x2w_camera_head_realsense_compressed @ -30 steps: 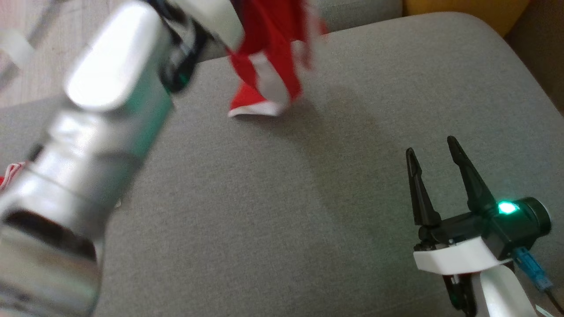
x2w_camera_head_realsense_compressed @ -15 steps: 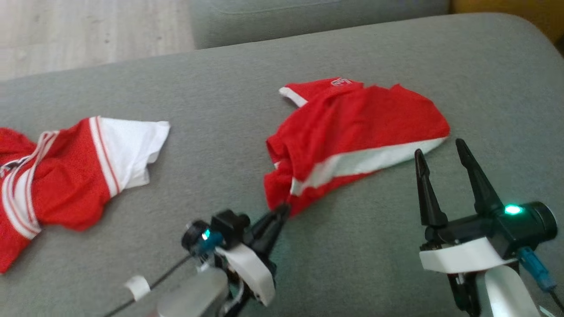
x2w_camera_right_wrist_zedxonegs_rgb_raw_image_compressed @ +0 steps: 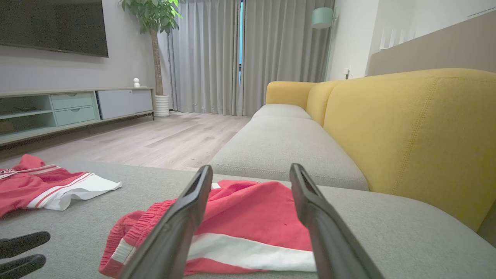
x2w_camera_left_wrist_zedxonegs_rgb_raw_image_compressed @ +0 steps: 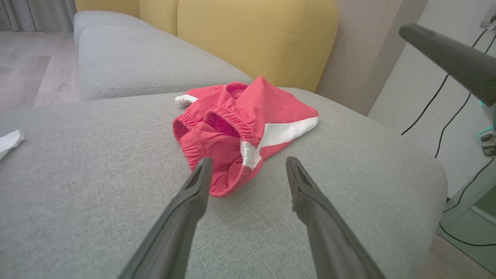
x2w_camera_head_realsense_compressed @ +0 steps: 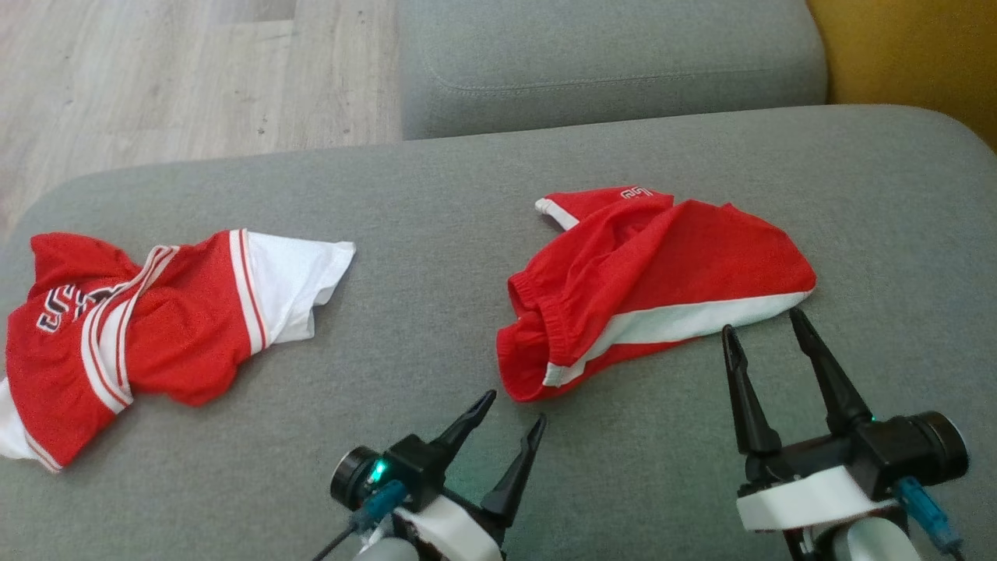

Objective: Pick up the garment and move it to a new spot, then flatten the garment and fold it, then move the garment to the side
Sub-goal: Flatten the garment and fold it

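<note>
Just beyond left gripper (x2w_camera_head_realsense_compressed: 516,407), jaws spread wide, empty: crumpled red shorts (x2w_camera_head_realsense_compressed: 662,265) on cushion (x2w_camera_head_realsense_compressed: 436,202).

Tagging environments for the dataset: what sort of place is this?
Most likely a home living room: a sofa with grey seats and yellow backs, a wall-mounted TV above a low cabinet, and floor-length curtains beside a potted plant.

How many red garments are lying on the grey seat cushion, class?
2. The red shorts lie crumpled right of the middle of the cushion; the red-and-white jersey lies bunched at its left end. Another could lie beyond the frame.
</note>
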Robot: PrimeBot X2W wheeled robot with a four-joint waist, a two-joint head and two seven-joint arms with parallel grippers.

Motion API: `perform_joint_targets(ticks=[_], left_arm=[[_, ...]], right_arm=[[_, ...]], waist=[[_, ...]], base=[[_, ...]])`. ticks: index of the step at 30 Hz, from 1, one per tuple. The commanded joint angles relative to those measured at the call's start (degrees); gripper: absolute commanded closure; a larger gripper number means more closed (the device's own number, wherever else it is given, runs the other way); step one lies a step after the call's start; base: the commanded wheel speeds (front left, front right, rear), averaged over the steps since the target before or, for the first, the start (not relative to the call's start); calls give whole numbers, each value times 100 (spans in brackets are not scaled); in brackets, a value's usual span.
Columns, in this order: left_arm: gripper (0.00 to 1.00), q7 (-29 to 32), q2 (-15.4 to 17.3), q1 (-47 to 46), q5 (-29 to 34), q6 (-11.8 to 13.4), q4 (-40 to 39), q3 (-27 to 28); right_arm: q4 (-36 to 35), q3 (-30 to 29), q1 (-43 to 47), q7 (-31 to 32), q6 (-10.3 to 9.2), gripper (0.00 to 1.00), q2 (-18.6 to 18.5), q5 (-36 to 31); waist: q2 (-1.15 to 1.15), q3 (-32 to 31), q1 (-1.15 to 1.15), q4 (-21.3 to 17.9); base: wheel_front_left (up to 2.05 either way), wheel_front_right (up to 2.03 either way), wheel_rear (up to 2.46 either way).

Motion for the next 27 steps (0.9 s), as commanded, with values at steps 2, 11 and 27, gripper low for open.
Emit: perform_joint_targets(ticks=[2, 11, 27], left_arm=[[0, 12, -66, -456, 121, -6, -35, 56], [0, 291, -297, -998, 58, -49, 731, 24], [80, 268, -465, -1517, -223, -269, 1917, 57]], right_arm=[[-152, 172, -134, -36, -4, 0, -16, 37], [-37, 275, -129, -36, -4, 0, -16, 49], [32, 286, -248, -36, -4, 0, -16, 52]], waist=[[0, 1, 1, -62], [0, 153, 1, -412], [0, 377, 1, -683]], base=[[0, 0, 0], [0, 0, 0], [0, 0, 0]])
